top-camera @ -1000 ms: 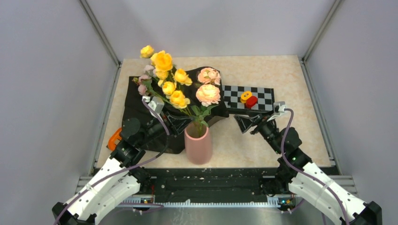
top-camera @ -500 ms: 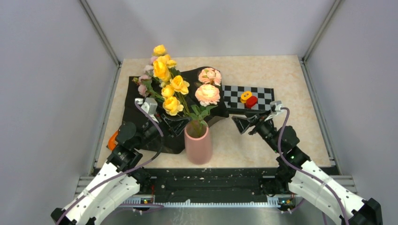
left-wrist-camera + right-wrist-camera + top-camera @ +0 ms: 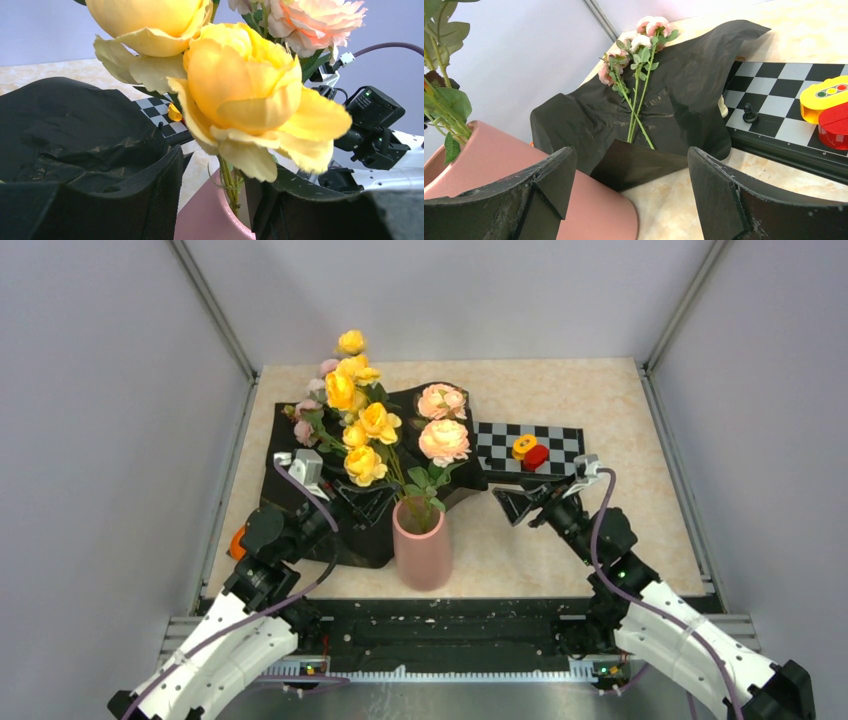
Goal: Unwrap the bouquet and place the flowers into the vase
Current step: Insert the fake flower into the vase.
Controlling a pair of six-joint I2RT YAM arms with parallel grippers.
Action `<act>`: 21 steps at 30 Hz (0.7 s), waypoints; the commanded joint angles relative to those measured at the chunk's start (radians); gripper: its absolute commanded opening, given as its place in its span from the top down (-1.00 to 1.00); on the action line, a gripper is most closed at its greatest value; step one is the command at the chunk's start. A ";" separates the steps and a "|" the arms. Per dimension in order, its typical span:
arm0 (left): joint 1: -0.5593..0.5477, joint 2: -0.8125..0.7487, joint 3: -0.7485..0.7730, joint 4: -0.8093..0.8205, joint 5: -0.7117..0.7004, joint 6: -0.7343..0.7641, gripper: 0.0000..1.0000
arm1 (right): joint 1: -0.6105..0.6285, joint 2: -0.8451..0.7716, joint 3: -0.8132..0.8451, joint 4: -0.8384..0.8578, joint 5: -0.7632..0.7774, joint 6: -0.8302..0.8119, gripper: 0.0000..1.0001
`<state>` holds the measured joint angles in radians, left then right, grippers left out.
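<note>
Backing off leftward since a second ago, the left gripper (image 3: 368,502) has let the yellow flowers (image 3: 360,420) settle more upright in the vase (image 3: 422,550), which stands near the surface's (image 3: 560,540) near edge. Its wrist view shows the fingers apart on either side of the stems, gripping nothing. In the right wrist view, the right gripper (image 3: 631,160) gapes empty beside the vase, likely waiting for the pink sprigs (image 3: 636,60) lying on the black wrapping paper (image 3: 684,95).

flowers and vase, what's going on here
Yellow and peach flowers already stand in the vase, and the left gripper sits open close beside it. Several pink sprigs lie on the spread black paper, not yet moved. The right gripper hangs open near the vase, holding nothing.
</note>
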<state>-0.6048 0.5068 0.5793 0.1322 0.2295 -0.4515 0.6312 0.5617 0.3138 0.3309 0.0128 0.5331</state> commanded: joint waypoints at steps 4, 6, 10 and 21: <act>-0.003 0.023 0.020 0.094 -0.045 -0.020 0.09 | -0.010 0.015 0.002 0.069 -0.010 0.011 -0.67; -0.003 0.030 0.022 0.117 -0.045 -0.026 0.15 | -0.010 0.016 0.002 0.068 -0.010 0.010 -0.67; -0.004 0.036 0.028 0.146 -0.026 -0.034 0.35 | -0.010 0.015 0.001 0.065 -0.010 0.009 -0.67; -0.005 0.065 0.043 0.076 0.133 -0.026 1.00 | -0.010 0.027 0.002 0.060 -0.045 0.004 -0.67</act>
<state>-0.6048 0.5591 0.5892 0.2081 0.2844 -0.4774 0.6312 0.5797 0.3138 0.3382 -0.0166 0.5358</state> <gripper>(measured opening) 0.031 0.833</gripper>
